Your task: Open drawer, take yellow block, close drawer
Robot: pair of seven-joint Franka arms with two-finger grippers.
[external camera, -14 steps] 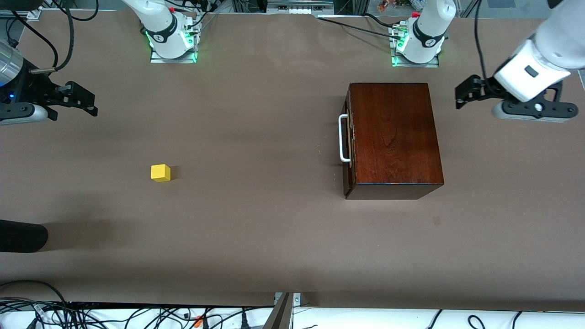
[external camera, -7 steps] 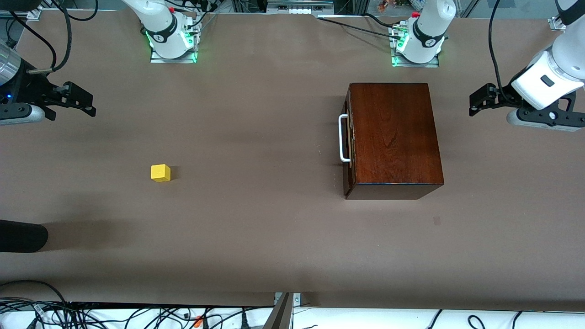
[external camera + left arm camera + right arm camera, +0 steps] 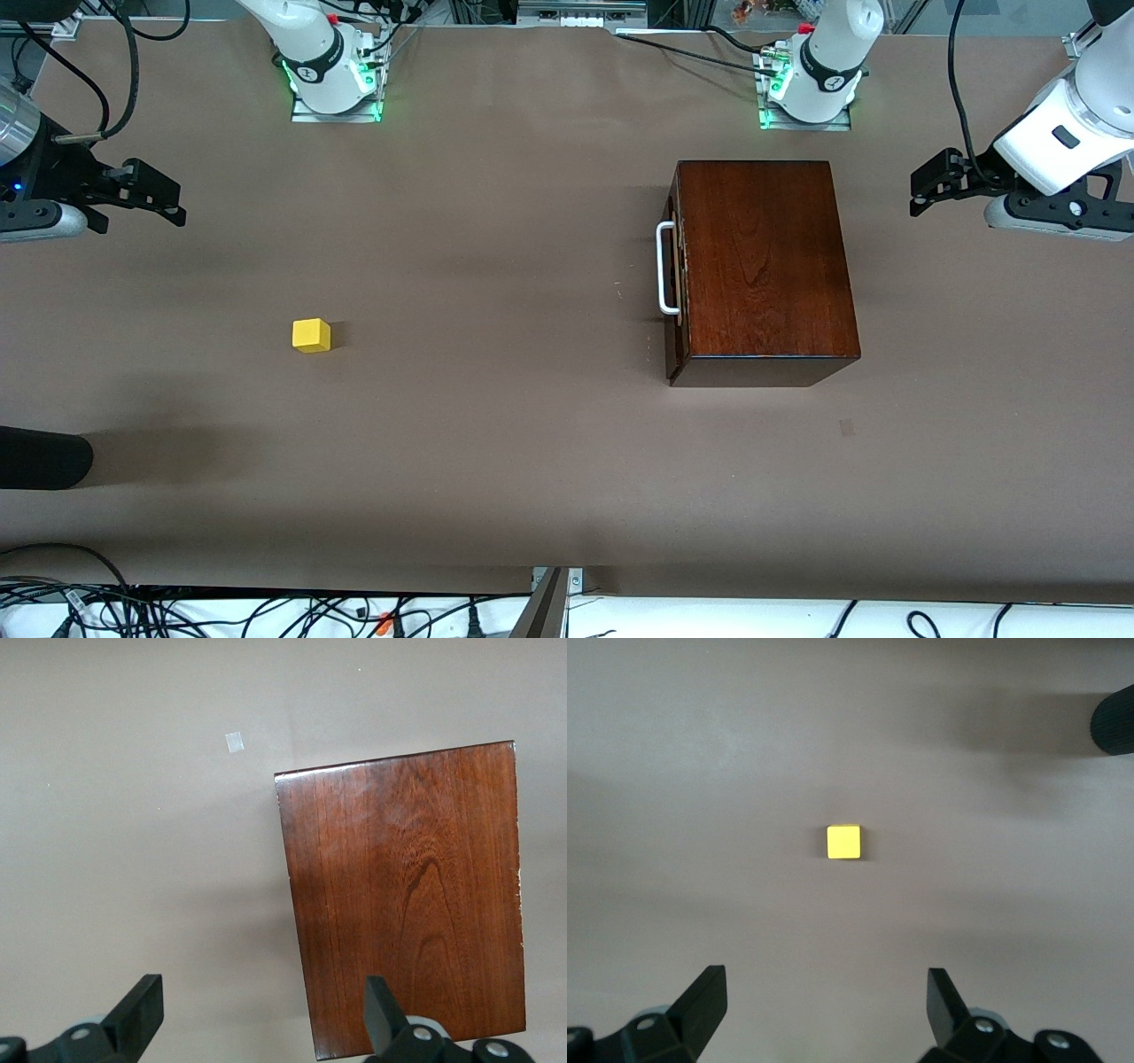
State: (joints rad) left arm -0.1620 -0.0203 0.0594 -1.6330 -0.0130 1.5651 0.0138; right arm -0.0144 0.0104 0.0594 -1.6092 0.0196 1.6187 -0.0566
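With the drawer (image 3: 678,270) of the glossy reddish-brown wooden box shut and the small bright-yellow cube (image 3: 311,336) lying out on the brown desk (image 3: 496,443) toward the right arm's end (not inside), both the left gripper (image 3: 926,182) and the right gripper (image 3: 164,197), jaws apart, hover well away, so a misaligned approach to the white bar handle (image 3: 663,268) may shove the box.

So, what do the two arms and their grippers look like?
Both arms have glossy white shells with black joint rings and green lights at the bases. The left gripper is black under a white wrist block, with a grey camera housing beside it. The right gripper is black too, below a silver cuff with a small blue light. Black cables run along both arms.
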